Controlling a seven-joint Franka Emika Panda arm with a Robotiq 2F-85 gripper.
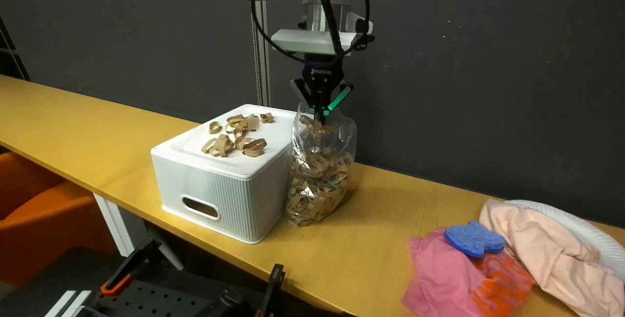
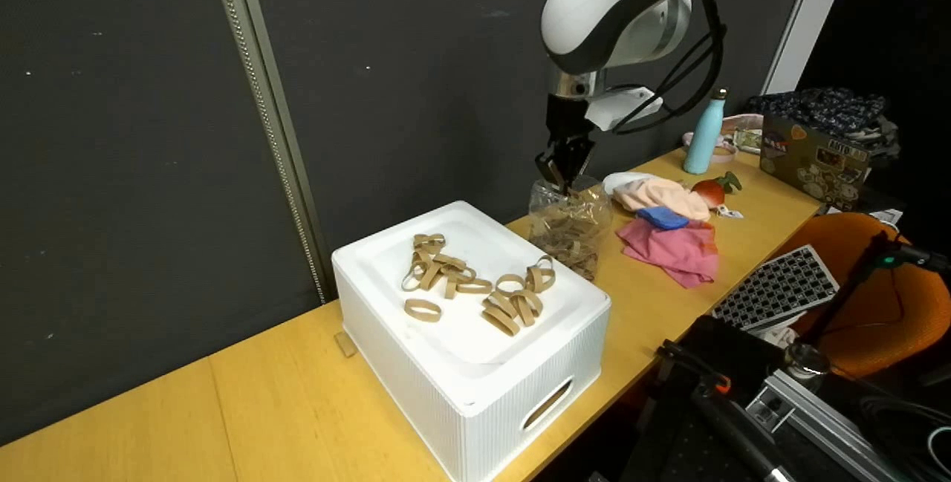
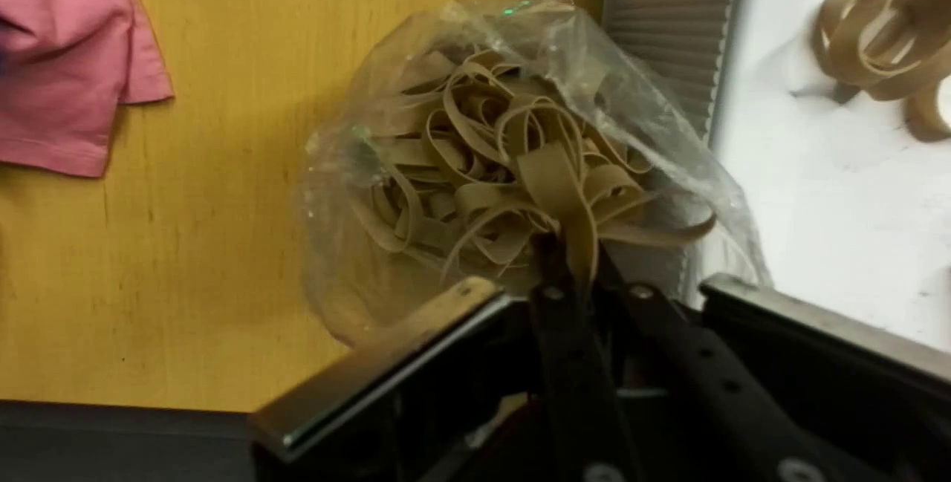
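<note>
My gripper (image 1: 320, 116) points down into the mouth of a clear plastic bag (image 1: 347, 134) standing on the table. The gripper also shows in an exterior view (image 2: 566, 186) and in the wrist view (image 3: 578, 263). Its fingers are starting to open around some tan rubber bands (image 3: 557, 181), above the pile of tan bands (image 1: 317, 185) in the bag. The fingertips are partly hidden by the bands. The bag leans beside a white ribbed box (image 1: 205, 180), turned upside down or lidded; I cannot tell which. More tan bands (image 2: 442, 270) lie loosely on the box's top.
A pink cloth (image 1: 439, 270) with a blue sponge-like piece (image 1: 473, 239), a peach cloth (image 1: 542, 239) and a white plate (image 1: 588, 226) lie along the table. A blue bottle (image 2: 706, 137) and a stickered box (image 2: 810, 159) stand farther off. A dark wall (image 1: 464, 87) runs behind the table.
</note>
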